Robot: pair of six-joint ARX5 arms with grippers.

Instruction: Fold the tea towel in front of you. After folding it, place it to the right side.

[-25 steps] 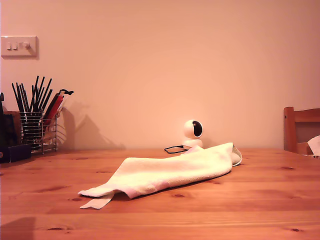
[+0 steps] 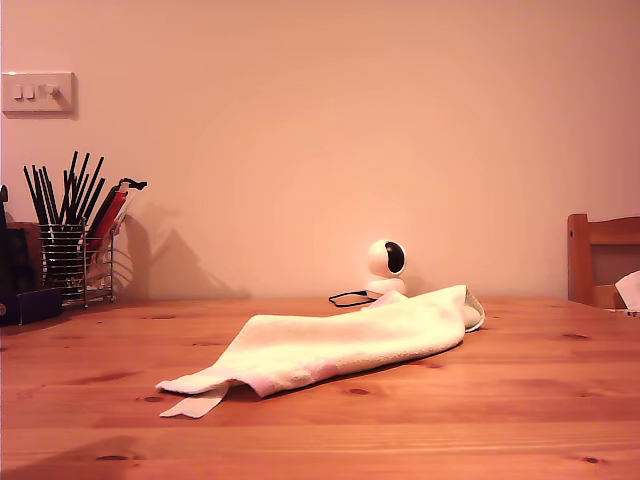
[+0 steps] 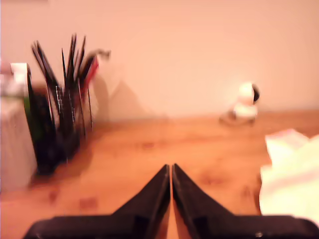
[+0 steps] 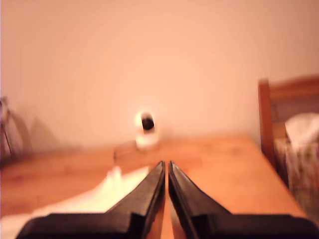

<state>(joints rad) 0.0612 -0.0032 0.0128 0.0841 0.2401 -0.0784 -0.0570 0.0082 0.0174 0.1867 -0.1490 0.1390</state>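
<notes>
Exterior view: the towel (image 2: 340, 345) lies rumpled and unfolded at mid-frame on the table (image 2: 520, 420). My first gripper (image 3: 171, 172) and second gripper (image 4: 166, 168) hover clenched, empty. Pinching one bunched layer could drag the towel instead of folding it.

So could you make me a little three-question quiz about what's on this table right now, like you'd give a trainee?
1. True or false: the tea towel lies flat and neatly folded on the table.
2. What stands just behind the towel, by the wall?
A. a small round white camera
B. a kettle
C. a lamp
3. Fill in: my first gripper and my second gripper both have their jaws ____.

Key: 1 false, it lies rumpled and unfolded; 2 A; 3 shut, with nothing between them.
</notes>
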